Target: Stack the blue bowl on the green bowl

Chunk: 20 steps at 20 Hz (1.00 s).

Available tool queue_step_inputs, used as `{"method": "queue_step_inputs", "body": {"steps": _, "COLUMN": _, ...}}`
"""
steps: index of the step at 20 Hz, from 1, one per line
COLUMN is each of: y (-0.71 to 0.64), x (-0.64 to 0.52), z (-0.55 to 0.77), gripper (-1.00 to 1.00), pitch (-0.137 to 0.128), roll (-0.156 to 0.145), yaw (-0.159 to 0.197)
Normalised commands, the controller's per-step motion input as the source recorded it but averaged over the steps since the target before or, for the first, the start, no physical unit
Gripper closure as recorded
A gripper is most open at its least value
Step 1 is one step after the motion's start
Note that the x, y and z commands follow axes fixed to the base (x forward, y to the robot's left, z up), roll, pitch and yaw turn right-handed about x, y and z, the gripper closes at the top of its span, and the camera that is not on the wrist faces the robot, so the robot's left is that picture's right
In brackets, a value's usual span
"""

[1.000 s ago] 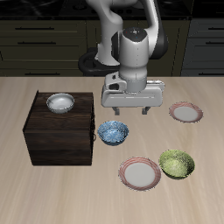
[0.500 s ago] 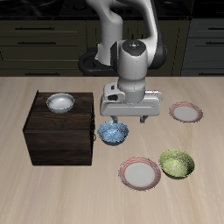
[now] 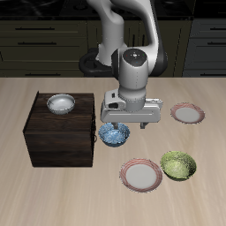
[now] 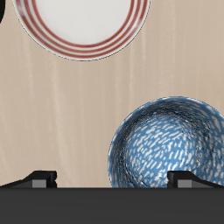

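Observation:
The blue bowl [image 3: 114,134] with blue-and-white speckled glaze sits on the table beside the wooden box. It fills much of the wrist view [image 4: 171,144]. My gripper [image 3: 124,124] hangs open and empty just above the bowl's back rim. In the wrist view the gripper [image 4: 112,179] shows both fingertips [image 4: 185,178] spread wide, one of them over the bowl's rim. The green bowl [image 3: 178,164], with yellow-green glaze, sits nearer the table's front edge, apart from the gripper.
A dark wooden box [image 3: 60,137] holds a small white-grey bowl [image 3: 60,104] on top. One pink-rimmed plate [image 3: 141,174] lies beside the green bowl and shows in the wrist view [image 4: 83,22]. Another plate [image 3: 187,112] lies farther back.
My gripper has come down and slightly toward the table's front, closer to the blue bowl. It stays open. The bowls and plates have not moved.

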Motion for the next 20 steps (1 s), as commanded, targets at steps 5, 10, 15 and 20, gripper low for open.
{"method": "queue_step_inputs", "body": {"steps": 5, "y": 0.02, "x": -0.01, "z": -0.24, "gripper": -1.00, "pitch": 0.045, "roll": 0.006, "yaw": 0.017}}
{"method": "queue_step_inputs", "body": {"steps": 10, "y": 0.05, "x": -0.02, "z": -0.17, "gripper": -1.00, "pitch": 0.034, "roll": 0.026, "yaw": 0.009}}
{"method": "queue_step_inputs", "body": {"steps": 15, "y": 0.03, "x": 0.02, "z": -0.11, "gripper": 1.00, "pitch": 0.019, "roll": 0.013, "yaw": 0.007}}
{"method": "queue_step_inputs", "body": {"steps": 20, "y": 0.04, "x": -0.02, "z": 0.05, "gripper": 1.00, "pitch": -0.006, "roll": 0.020, "yaw": -0.007}}
